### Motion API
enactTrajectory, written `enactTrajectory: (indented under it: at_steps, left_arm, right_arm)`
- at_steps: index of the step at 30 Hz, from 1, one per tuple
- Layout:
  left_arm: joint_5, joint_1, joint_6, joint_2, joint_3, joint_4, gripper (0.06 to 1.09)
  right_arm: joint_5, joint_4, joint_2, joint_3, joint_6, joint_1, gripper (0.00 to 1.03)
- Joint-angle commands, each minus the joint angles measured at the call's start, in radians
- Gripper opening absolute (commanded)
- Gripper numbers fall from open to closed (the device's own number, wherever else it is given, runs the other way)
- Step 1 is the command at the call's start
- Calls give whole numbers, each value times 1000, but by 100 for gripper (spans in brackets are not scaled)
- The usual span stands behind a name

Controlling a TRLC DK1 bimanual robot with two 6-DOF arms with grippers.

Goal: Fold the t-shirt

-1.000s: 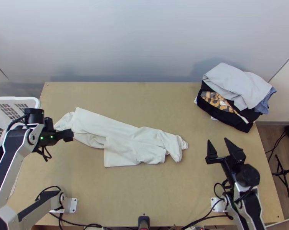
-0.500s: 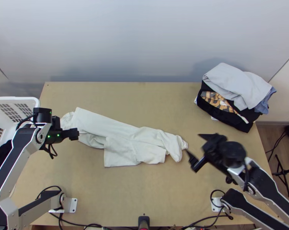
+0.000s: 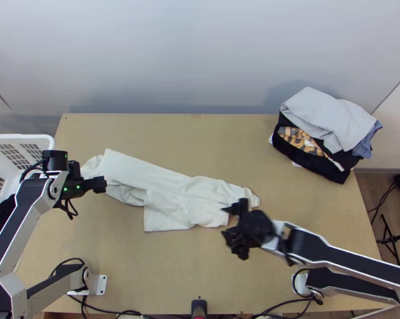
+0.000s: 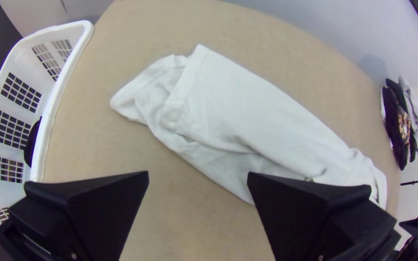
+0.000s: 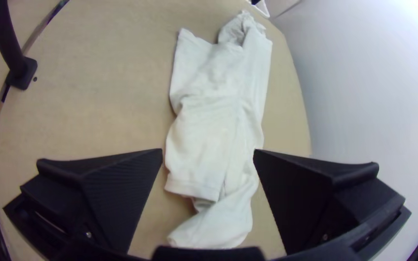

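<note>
The white t-shirt (image 3: 173, 194) lies bunched into a long, slanting, partly folded strip across the table's left and middle. My left gripper (image 3: 104, 184) hangs over the shirt's left end in the top view; in the left wrist view this gripper (image 4: 198, 176) stands open, nothing between its fingers. My right gripper (image 3: 227, 220) is over the shirt's right end, near its lower edge. Seen from its own wrist, the right gripper (image 5: 209, 152) is open above the cloth (image 5: 209, 130), its fingers wide apart and holding nothing.
A stack of folded clothes (image 3: 327, 127) lies at the table's back right corner. The white laundry basket (image 3: 45, 139) stands at the left edge. Bare wood (image 3: 210, 141) shows behind the shirt and also in front of it.
My right gripper has swung left from the table's right side to the shirt's right end. The left gripper has shifted a little to the right overall. The shirt lies as before.
</note>
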Motion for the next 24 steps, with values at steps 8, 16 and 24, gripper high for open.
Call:
enactTrajectory:
  at_steps: [8, 16, 24]
  left_arm:
    - [0, 9, -7, 12, 2, 34, 105]
    - [-1, 7, -7, 31, 23, 40, 105]
    - [-1, 15, -4, 35, 30, 40, 105]
  right_arm:
    - [-20, 356, 307, -24, 38, 72, 51]
    - [-20, 442, 422, -2, 61, 69, 51]
    - [-35, 496, 465, -11, 46, 35, 34]
